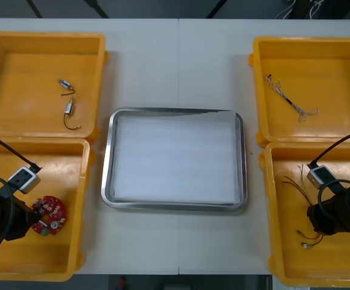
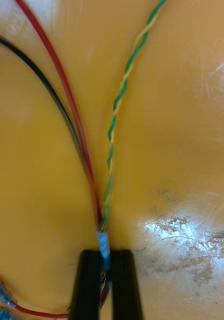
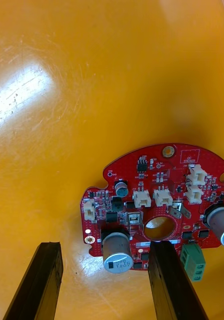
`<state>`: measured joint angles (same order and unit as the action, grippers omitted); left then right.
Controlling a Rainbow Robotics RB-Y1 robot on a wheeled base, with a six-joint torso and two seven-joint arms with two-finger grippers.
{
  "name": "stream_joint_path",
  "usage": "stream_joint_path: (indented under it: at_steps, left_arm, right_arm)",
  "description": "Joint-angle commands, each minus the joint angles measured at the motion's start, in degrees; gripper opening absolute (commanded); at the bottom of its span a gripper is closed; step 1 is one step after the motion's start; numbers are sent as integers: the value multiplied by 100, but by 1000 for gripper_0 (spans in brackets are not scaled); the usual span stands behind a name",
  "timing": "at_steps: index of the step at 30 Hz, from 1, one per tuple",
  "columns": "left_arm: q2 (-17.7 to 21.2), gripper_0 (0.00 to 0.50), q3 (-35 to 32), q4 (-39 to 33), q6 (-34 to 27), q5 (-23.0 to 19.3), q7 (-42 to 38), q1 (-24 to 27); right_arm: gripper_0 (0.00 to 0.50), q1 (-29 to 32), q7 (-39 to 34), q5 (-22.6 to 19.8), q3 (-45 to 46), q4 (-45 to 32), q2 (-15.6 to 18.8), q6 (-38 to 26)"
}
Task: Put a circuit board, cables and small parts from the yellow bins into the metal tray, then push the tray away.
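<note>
A round red circuit board (image 1: 49, 215) lies on the floor of the near-left yellow bin (image 1: 72, 181). My left gripper (image 1: 31, 212) hangs low over it, open. In the left wrist view the board (image 3: 157, 200) lies partly between the fingers (image 3: 174, 280), and one fingertip overlaps its edge. In the near-right yellow bin (image 1: 277, 181) my right gripper (image 1: 312, 225) is shut on a bundle of cables (image 2: 104, 200): red, black and a green-yellow twist, joined by a taped band at the fingertips (image 2: 124, 280). The metal tray (image 1: 107, 175), white inside, sits between the bins.
The far-left bin (image 1: 42, 39) holds small metal parts (image 1: 69, 103) with short wires. A thin twisted cable (image 1: 289, 99) lies in the far-right bin (image 1: 311, 45). Loose red wire ends (image 1: 308, 241) rest near my right gripper.
</note>
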<state>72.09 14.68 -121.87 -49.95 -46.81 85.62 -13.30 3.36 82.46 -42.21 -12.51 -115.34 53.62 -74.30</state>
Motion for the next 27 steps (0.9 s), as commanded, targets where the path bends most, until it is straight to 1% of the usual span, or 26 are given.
stream_joint_path:
  at_steps: [1,7,10,14,18,20,23,24,25,26,27]
  left_arm:
    - [86,500,158,49,118,145,341,-146]
    - [95,500,237,111,232,181,341,-138]
    - [95,500,263,120,232,207,341,-138]
    - [95,500,281,128,241,233,341,-146]
    - [86,500,281,128,241,260,341,-146]
    - [86,478,281,137,241,268,341,-146]
    - [86,375,290,128,241,268,341,-138]
    - [86,285,281,137,258,277,341,-146]
    - [86,216,290,137,267,277,341,-146]
    - [86,184,290,137,267,277,341,-146]
    - [86,125,281,137,267,277,341,-138]
  right_arm:
    - [0,-90,147,28,-120,29,-88,-5]
    - [0,-301,235,134,-23,-59,-88,-207]
    - [0,-380,306,160,135,-235,-88,-436]
    - [0,-512,314,-42,495,-481,-88,-1033]
    - [0,-556,323,-393,952,-745,-88,-1543]
    - [0,-565,323,-534,1154,-877,-88,-1745]
    - [0,-582,279,-780,1471,-1123,-115,-2088]
    - [0,-600,279,-886,1638,-1219,-141,-2255]
    - [0,-609,279,-974,1769,-1290,-158,-2387]
    - [0,-618,279,-1035,1840,-1334,-185,-2448]
    - [0,-626,279,-1123,1972,-1386,-211,-2571]
